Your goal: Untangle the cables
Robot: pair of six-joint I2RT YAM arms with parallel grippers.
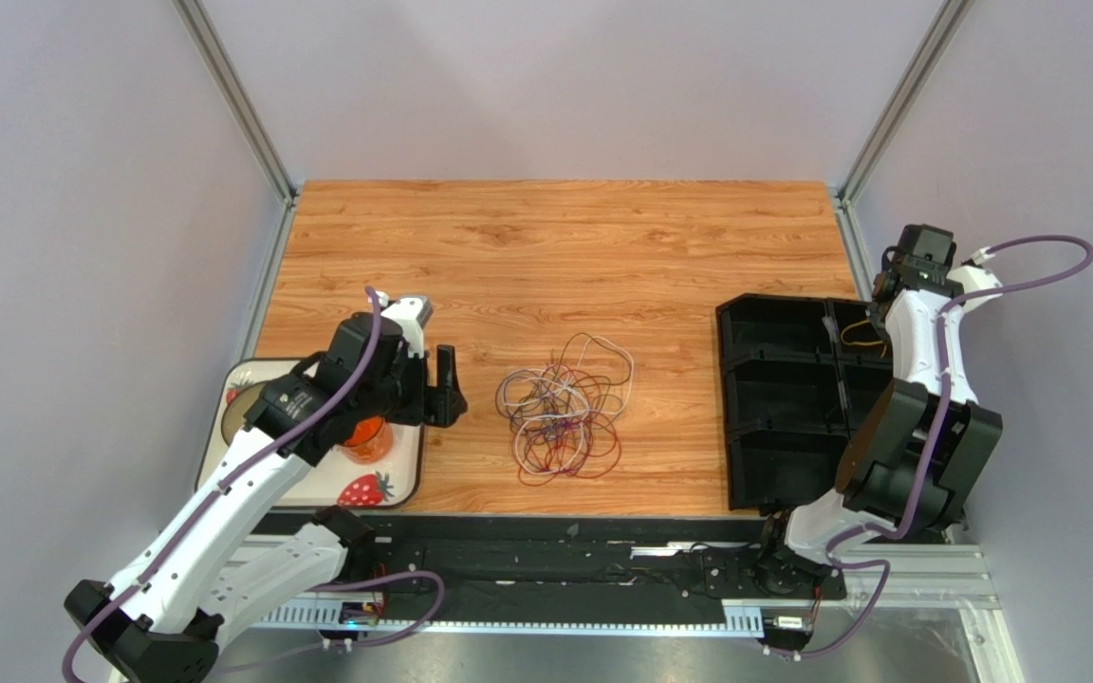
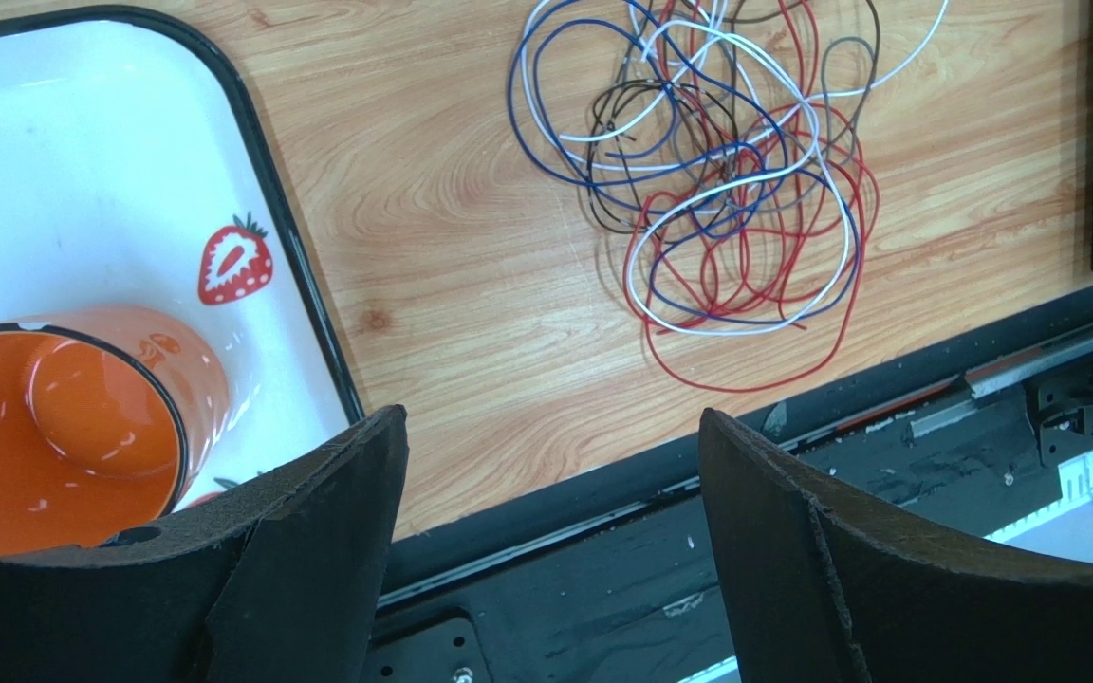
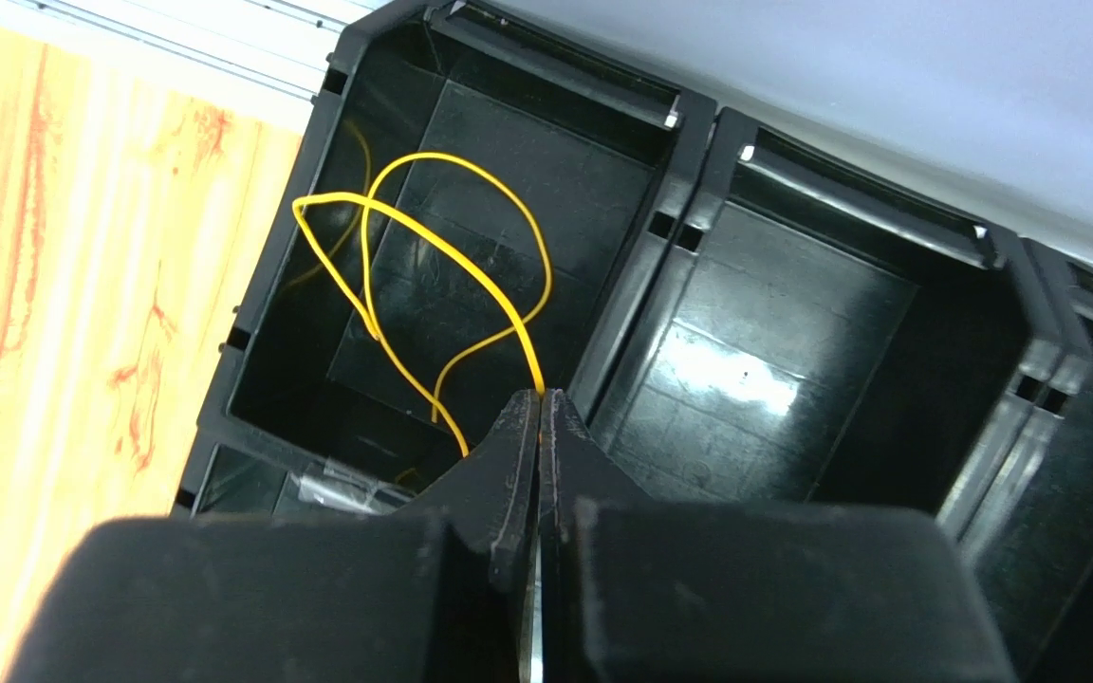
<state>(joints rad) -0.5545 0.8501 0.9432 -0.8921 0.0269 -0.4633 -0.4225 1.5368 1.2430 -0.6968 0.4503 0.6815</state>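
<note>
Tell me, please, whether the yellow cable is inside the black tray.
Inside: the yellow cable loops within one tray compartment, pinched by the right tool.

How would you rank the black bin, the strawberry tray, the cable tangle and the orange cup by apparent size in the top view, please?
The black bin and strawberry tray: about alike, both partly hidden, so unranked.
Then the cable tangle.
Smallest: the orange cup.

No words, numbers, brand names or labels are legible in any of the three views. The only printed marks are red strawberry pictures [image 2: 235,261] on the white tray [image 2: 96,157], and they carry no lettering.
</note>
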